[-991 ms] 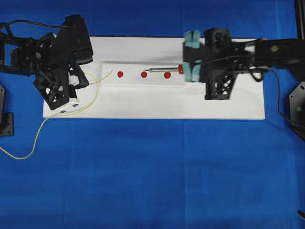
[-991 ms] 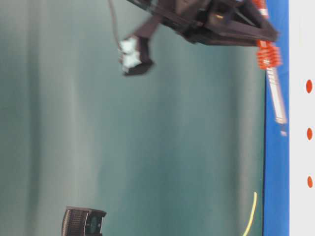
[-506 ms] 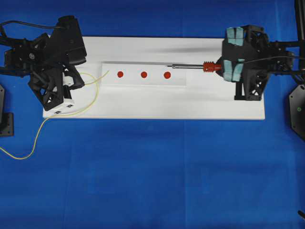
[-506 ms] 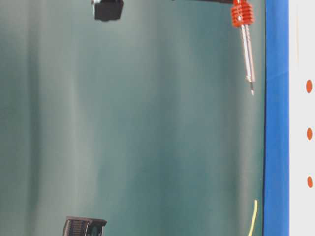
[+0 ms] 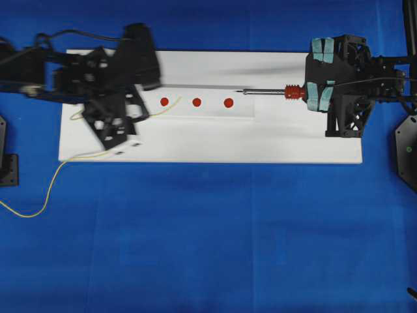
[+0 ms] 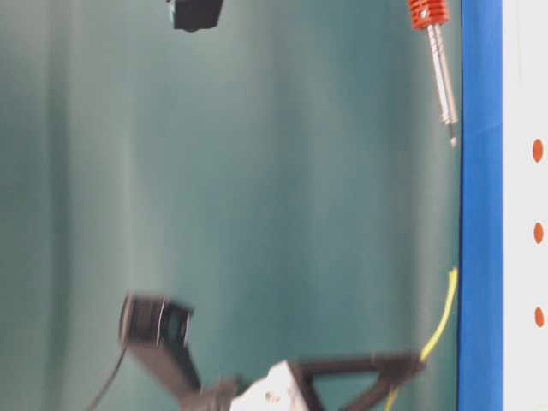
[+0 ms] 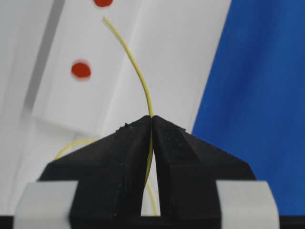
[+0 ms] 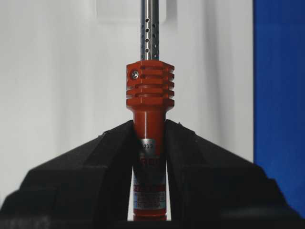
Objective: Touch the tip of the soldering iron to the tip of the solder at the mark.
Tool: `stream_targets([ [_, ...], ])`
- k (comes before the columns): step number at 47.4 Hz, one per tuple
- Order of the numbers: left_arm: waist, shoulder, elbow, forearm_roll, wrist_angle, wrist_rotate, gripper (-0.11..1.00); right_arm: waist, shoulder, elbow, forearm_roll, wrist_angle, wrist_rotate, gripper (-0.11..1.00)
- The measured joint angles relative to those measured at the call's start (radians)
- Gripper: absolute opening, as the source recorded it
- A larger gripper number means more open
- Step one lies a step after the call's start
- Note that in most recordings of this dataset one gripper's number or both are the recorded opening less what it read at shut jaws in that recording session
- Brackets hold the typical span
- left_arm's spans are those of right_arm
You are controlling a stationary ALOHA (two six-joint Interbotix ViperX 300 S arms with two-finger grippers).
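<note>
My right gripper is shut on the orange-red handle of the soldering iron. The iron's silver shaft points left, and its tip is just right of the right-hand red mark. At table level the soldering iron hangs above the board. My left gripper is shut on the thin yellow solder. The solder's free end reaches out between the left mark and the middle mark. Iron tip and solder tip are well apart.
The marks sit on a raised white strip on a white board, which lies on a blue cloth. The solder's loose tail trails off the board's left edge over the cloth. Dark mounts stand at the far left and right edges.
My left arm has swung right, carrying the solder tip over the strip towards the marks. My right gripper has drawn the iron back to the right, off the marks.
</note>
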Motion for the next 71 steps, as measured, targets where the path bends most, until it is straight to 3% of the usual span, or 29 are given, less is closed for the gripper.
stream_targets([
  [13,0.000,0.233,-0.218,-0.002,0.058,0.051,0.01,-0.002,0.000,0.000,0.000,0.031,0.002,0.06],
  [26,0.000,0.362,-0.336,0.000,0.063,0.104,0.01,-0.002,0.000,-0.002,0.000,0.034,0.002,0.06],
  [39,0.034,0.393,-0.347,0.000,0.071,0.106,0.01,-0.002,0.000,0.000,0.000,0.038,0.005,0.06],
  [71,0.008,0.393,-0.316,-0.002,0.075,0.092,0.01,-0.006,0.026,-0.002,0.002,0.037,0.005,0.06],
])
